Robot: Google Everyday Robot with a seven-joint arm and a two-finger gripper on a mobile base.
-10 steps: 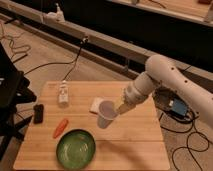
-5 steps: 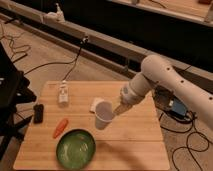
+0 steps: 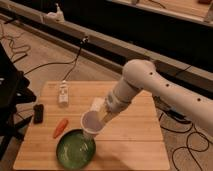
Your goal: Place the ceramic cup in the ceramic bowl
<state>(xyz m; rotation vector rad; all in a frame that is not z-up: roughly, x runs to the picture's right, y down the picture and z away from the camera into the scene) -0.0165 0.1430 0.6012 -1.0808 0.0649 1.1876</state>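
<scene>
Gripper (image 3: 103, 116) of mine is clamping the ceramic cup (image 3: 91, 123), mouth tilting toward the camera, just over the far rim of the ceramic bowl (image 3: 74, 151); tabletop (image 3: 134, 142) is stretching bare rightward.

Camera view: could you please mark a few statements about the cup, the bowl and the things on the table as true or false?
1. The whitish-grey ceramic cup stands upright inside the glossy green ceramic bowl. False: the gripper holds it tilted at the bowl's far rim.
2. The small orange carrot lies on the wooden table. True.
3. The small black object lies in the bowl. False: it lies on the table, apart from the bowl.
4. The jaws are closed on the cup. True.
</scene>
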